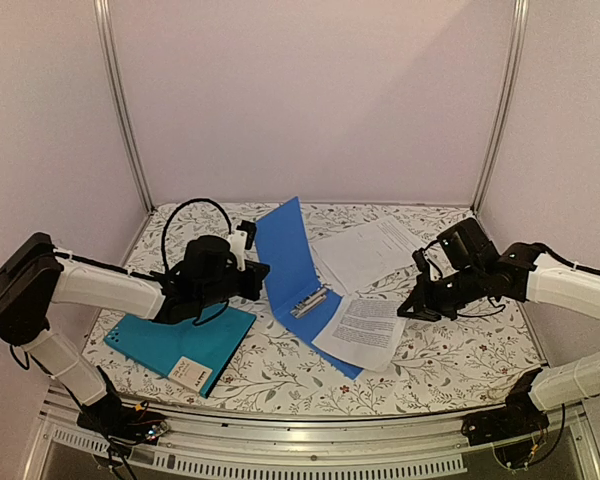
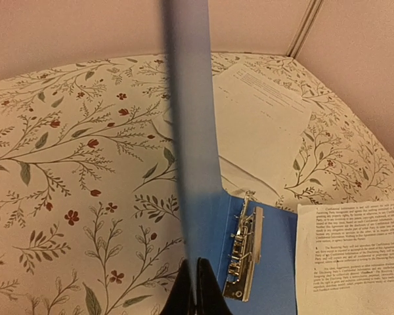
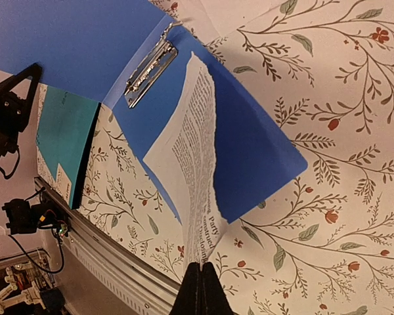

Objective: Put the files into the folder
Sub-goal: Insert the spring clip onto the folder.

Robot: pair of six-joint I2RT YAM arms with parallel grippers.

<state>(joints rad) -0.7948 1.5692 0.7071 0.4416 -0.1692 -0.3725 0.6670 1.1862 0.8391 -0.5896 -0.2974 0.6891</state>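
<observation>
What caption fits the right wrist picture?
Shut right jaws pinch a printed sheet over the open blue folder near its metal clip.

Right gripper (image 3: 200,275) pinching printed sheet (image 3: 190,151) edge; sheet draped over open blue folder (image 3: 256,138); teal folder (image 3: 62,131) at left

The left arm (image 1: 100,285) comes in from the near left, elbow folded back by the edge and forearm stretched toward the middle of the surface. Its left gripper (image 2: 197,292) is pinched tight on the left edge of an upright blue cover (image 2: 190,131). Over on the right, the right arm (image 1: 570,285) sits bent and low with the wrist angled inward, and the right gripper (image 3: 200,289) is clamped, fingers pressed together, on the edge of a printed sheet (image 3: 194,170).
</observation>
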